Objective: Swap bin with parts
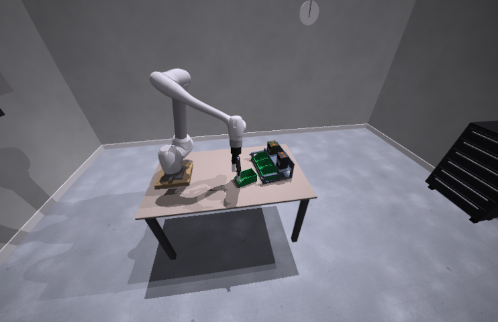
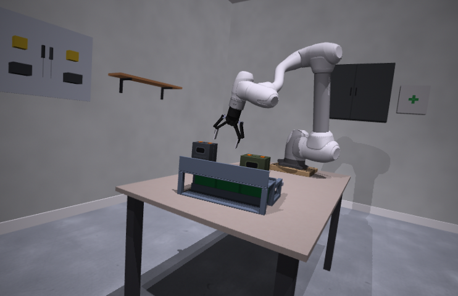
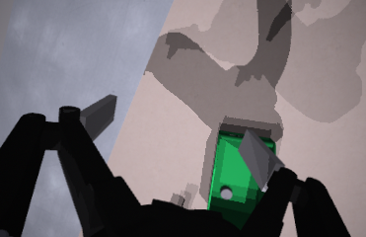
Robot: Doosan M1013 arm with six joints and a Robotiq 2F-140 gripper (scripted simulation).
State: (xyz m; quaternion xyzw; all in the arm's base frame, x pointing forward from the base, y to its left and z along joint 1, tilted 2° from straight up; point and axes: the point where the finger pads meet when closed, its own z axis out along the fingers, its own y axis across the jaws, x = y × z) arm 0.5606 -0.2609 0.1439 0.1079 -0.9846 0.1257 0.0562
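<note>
A green open bin [image 1: 248, 181] [image 3: 231, 165] stands upright on the table [image 1: 211, 161] [image 2: 289, 228], in front of the shelf. One small round grey part [image 3: 226, 193] shows inside it; its near end is hidden by the gripper in the wrist view. My gripper [image 1: 236, 173] [image 2: 226, 142] [image 3: 181, 124] is wide open and empty above the table. In the wrist view one finger overlaps the bin and the other is off to its left. The blue-grey shelf [image 1: 290, 170] [image 2: 222, 171] holds several green bins [image 1: 264, 164] side by side; whether one is empty cannot be told.
A dark box [image 1: 282, 161] [image 2: 204, 151] and an olive box [image 1: 272, 147] [image 2: 254, 161] stand on top of the shelf. The arm's wooden base plate [image 1: 172, 184] [image 2: 299, 170] is at the other end of the table.
</note>
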